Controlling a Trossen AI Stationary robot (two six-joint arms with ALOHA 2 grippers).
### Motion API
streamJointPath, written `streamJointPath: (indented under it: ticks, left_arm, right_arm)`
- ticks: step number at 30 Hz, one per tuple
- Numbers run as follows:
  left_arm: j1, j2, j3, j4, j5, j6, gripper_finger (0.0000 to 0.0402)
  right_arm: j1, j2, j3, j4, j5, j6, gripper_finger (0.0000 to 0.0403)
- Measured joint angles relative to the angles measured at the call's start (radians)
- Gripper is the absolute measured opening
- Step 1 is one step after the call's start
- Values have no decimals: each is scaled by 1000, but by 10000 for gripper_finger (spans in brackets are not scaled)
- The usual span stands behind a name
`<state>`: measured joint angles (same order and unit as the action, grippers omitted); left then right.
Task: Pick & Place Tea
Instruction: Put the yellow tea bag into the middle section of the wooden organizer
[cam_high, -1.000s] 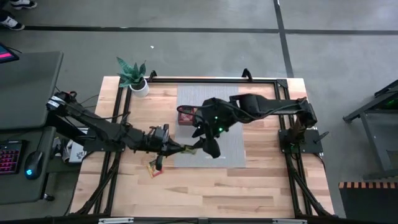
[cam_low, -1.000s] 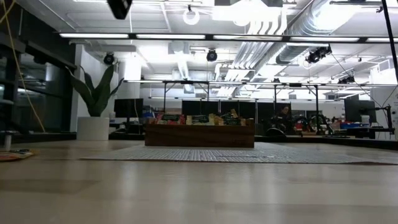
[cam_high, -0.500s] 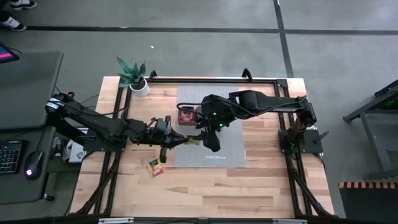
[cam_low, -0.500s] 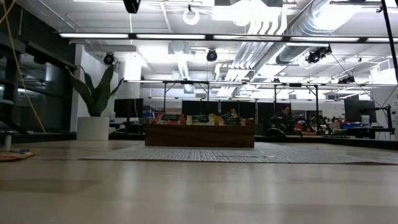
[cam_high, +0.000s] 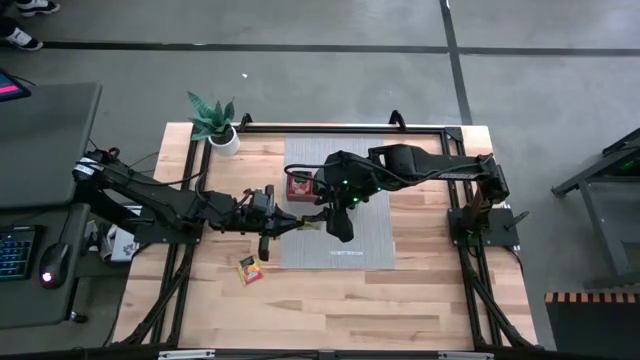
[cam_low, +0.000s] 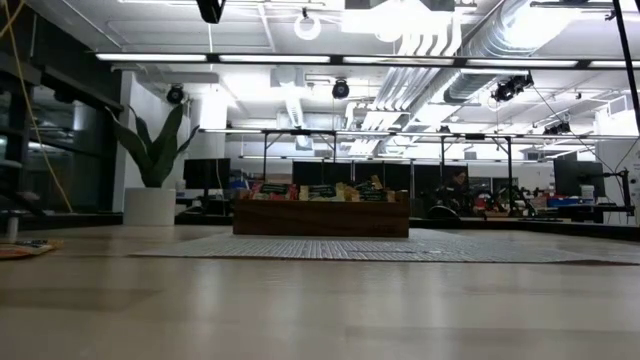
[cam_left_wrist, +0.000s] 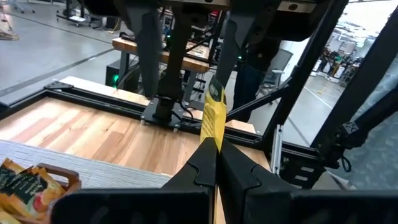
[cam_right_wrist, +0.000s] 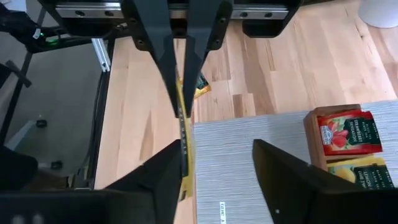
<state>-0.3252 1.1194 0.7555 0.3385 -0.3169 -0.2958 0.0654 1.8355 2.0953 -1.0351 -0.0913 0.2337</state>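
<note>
Wooden table (cam_high: 430, 290) — grey mat (cam_high: 370, 245), potted plant (cam_high: 215, 125), tea packets (cam_high: 249, 270).

Left end effector (cam_high: 292, 224) pinched closed mid-table, right end effector (cam_high: 322, 222) facing it, fingers spread wide.

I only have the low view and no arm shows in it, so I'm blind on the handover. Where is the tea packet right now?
Observer: The left gripper holds a yellow tea packet upright, jaws shut on its lower edge, over the left edge of the grey mat.
Operator: And the right gripper?
Observer: The right gripper faces it with jaws open, and the packet stands between them, close to one finger.
Operator: Clamped yet?
Observer: No. The right wrist view shows a wide gap between the packet and the other finger.
</note>
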Motion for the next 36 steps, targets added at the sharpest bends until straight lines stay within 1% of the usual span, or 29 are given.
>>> streamJointPath:
  ticks: [6,9,12,14,22,29,32,36]
  left_arm:
    - [0,0,0,0,-8,0,0]
    - [0,0,0,-1,-12,0,0]
    - [0,0,0,-2,-21,0,0]
    - [0,0,0,-2,-30,0,0]
    - [0,0,0,-9,-82,0,0]
    - [0,0,0,-23,-94,0,5]
    - [0,0,0,-40,-95,0,30]
    - [0,0,0,-43,-94,-19,89]
  right_arm:
    - [0,0,0,0,-34,-13,121]
    - [0,0,0,0,-36,-14,78]
    - [0,0,0,2,-37,-11,26]
    - [1,0,0,2,-26,-15,7]
    - [3,1,0,3,7,-6,2]
    - [3,1,0,3,9,-6,1]
    - [3,2,0,4,12,-7,1]
    - [3,2,0,7,12,-7,0]
